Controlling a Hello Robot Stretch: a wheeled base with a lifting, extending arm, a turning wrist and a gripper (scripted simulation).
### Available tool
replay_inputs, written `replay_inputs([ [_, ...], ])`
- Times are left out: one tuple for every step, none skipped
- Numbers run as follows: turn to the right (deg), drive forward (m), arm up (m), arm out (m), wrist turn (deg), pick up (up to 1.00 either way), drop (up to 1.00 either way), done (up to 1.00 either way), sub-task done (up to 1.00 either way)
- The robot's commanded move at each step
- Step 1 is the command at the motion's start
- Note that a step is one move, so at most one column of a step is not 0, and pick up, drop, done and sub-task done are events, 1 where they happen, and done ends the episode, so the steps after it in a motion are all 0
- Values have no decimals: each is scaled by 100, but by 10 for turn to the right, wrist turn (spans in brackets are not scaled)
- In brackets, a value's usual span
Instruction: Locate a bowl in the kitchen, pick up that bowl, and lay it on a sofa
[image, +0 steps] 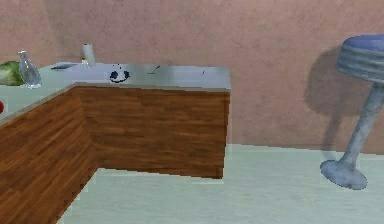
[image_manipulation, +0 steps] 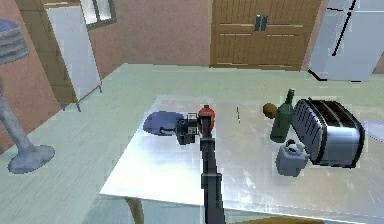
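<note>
Bowl (image_manipulation: 157, 122) on table (image_manipulation: 160, 168) — arm (image_manipulation: 210, 175) reaches across, end effector (image_manipulation: 182, 128) near it.

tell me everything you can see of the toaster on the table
The toaster is a boxy one with a shiny, silver, metal-looking body, darker end panels and long dark slots on top. I can see nothing sticking out of the slots. It stands upright on the pale table, toward the arm side view's right, turned at an angle to the table's edge. A dark green bottle stands just left of it and a grey-blue mug by its near left corner. Whether either touches it cannot be told.
</note>
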Motion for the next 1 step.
replay_inputs([
  [0, 0, 26, 0, 0, 0, 0, 0, 0],
])
